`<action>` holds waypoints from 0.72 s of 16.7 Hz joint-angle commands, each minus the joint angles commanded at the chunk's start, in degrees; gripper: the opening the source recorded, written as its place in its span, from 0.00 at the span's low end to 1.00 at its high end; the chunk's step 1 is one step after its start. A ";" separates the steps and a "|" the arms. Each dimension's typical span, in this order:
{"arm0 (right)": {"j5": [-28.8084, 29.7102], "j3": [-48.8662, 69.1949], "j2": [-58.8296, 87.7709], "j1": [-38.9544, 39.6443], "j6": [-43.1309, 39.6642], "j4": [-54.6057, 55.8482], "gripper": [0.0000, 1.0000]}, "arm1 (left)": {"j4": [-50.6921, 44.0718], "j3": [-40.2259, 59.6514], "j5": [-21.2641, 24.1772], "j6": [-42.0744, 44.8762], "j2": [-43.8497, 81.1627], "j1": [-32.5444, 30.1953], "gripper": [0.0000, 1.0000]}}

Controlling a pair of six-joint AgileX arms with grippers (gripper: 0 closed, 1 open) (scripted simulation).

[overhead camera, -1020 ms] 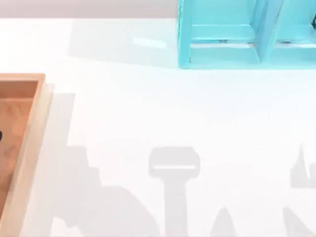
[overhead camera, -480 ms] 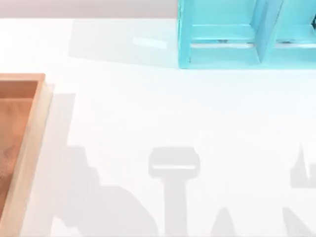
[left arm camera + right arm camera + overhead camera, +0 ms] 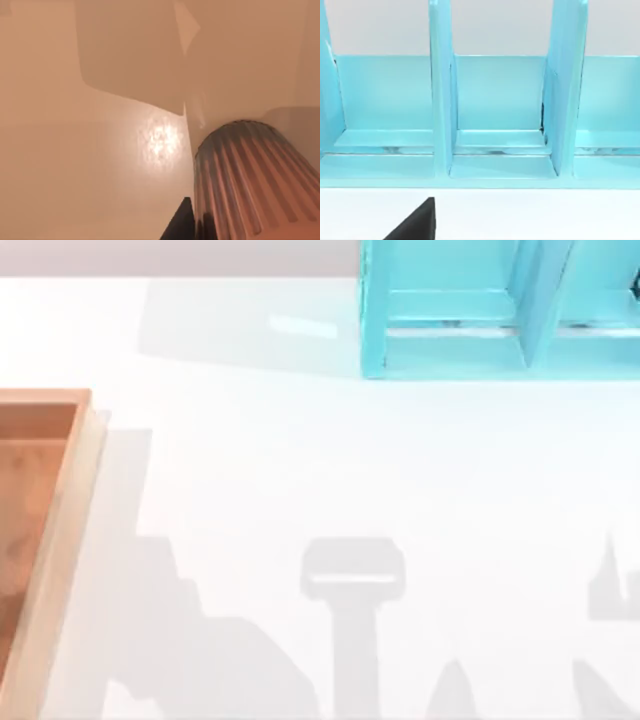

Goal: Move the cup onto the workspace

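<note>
The cup, ribbed and reddish-brown, looms close in the left wrist view, standing on the orange-brown floor of the wooden tray. A black part of my left gripper shows right beside the cup's wall. The workspace is the wide white tabletop in the top view. A black part of my right gripper hangs over the white tabletop, facing the turquoise shelf.
The wooden tray lies at the table's left edge, with raised rims. The turquoise shelf unit with upright dividers stands at the back right. Arm shadows fall across the table's front.
A small black part at the top view's left edge, over the tray, has left the picture. The tray, shelf and shadows stay nearly the same.
</note>
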 joint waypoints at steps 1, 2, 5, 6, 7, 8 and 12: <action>0.00 0.00 0.00 0.00 0.00 0.00 1.00 | 0.00 0.00 0.00 0.00 0.00 0.00 0.00; 0.00 0.00 0.00 0.00 0.00 0.00 1.00 | 0.00 0.00 0.00 0.00 0.00 0.00 0.00; 0.00 0.00 0.00 0.00 0.00 0.00 1.00 | 0.00 0.00 0.00 0.00 0.00 0.00 0.00; 0.00 0.00 0.00 0.00 0.00 0.00 1.00 | 0.00 0.00 0.00 0.00 0.00 0.00 0.00; 0.00 0.00 0.00 0.00 0.00 0.00 1.00 | 0.00 0.00 0.00 0.00 0.00 0.00 0.00; 0.00 0.00 0.00 0.00 0.00 0.00 1.00 | -0.02 0.02 0.03 0.05 -0.18 -0.08 0.00; 0.00 0.00 0.00 0.00 0.00 0.00 1.00 | -0.32 3.58 -0.27 -3.04 -0.28 0.39 0.00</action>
